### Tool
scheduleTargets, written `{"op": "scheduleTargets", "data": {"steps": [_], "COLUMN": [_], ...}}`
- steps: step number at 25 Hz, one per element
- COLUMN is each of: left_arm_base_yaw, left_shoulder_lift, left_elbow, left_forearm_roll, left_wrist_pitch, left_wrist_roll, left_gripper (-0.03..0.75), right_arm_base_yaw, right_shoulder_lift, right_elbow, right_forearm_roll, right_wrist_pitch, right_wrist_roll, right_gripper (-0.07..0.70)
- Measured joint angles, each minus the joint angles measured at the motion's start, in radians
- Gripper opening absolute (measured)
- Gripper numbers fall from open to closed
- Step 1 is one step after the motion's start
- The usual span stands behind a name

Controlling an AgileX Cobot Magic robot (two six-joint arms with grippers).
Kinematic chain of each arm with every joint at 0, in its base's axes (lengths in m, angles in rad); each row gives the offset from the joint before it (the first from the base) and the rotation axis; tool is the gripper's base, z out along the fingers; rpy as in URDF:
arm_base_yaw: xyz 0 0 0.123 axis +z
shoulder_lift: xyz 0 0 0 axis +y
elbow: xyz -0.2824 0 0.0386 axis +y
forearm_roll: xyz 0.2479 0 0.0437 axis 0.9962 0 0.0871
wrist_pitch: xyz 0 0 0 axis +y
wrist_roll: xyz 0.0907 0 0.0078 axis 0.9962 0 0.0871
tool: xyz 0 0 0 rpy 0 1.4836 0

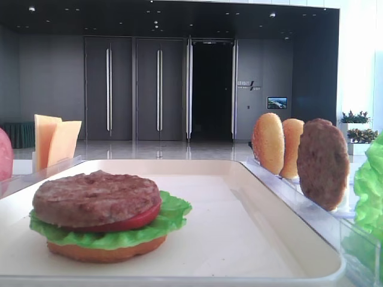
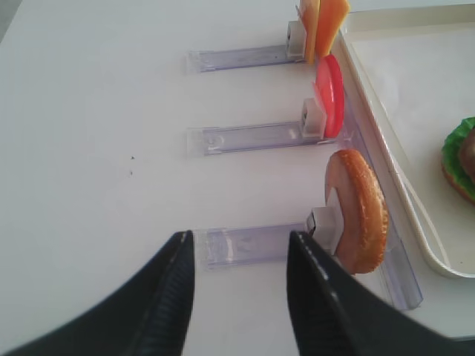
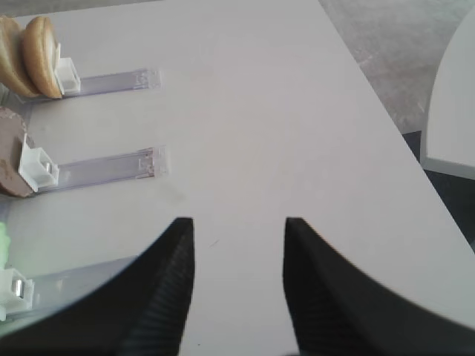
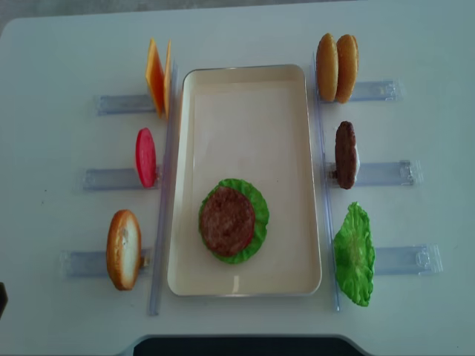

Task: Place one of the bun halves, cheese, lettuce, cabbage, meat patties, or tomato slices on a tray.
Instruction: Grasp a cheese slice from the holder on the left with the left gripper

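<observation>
White counter (image 4: pixel 245 33), cream tray (image 4: pixel 249 74) at its centre, three clear plastic racks (image 4: pixel 111 178) along the left edge, three more racks (image 4: pixel 386 173) along the right edge, all lying flat

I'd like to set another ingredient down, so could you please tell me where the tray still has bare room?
The tray is bare across its far half, between the cheese side and the bun halves side. The near half is crowded by the stacked burger.
</observation>
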Motion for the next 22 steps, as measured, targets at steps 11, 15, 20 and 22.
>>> {"op": "scheduleTargets", "data": {"steps": [11, 15, 20, 22], "left_arm_base_yaw": [0.000, 0.000, 0.000, 0.000], "left_shoulder_lift": [0.000, 0.000, 0.083, 0.176], "left_elbow": [0.000, -0.009, -0.062, -0.082], "left_forearm_roll": [0.000, 0.025, 0.065, 0.078], "left_wrist_pitch": [0.000, 0.002, 0.008, 0.008], "left_wrist_roll": [0.000, -0.007, -0.065, -0.071], "left_gripper": [0.318, 0.318, 0.318, 0.318], "right_arm_base_yaw": [0.000, 0.000, 0.000, 0.000], "right_shoulder_lift": [0.000, 0.000, 0.000, 0.000], "right_elbow": [0.000, 0.000, 0.000, 0.000], "right_forearm_roll": [0.000, 0.000, 0.000, 0.000], "right_wrist_pitch": [0.000, 0.000, 0.000, 0.000], "right_wrist_roll": [0.000, 0.000, 0.000, 0.000], "right_gripper": [0.279, 0.279, 0.279, 0.279]}}
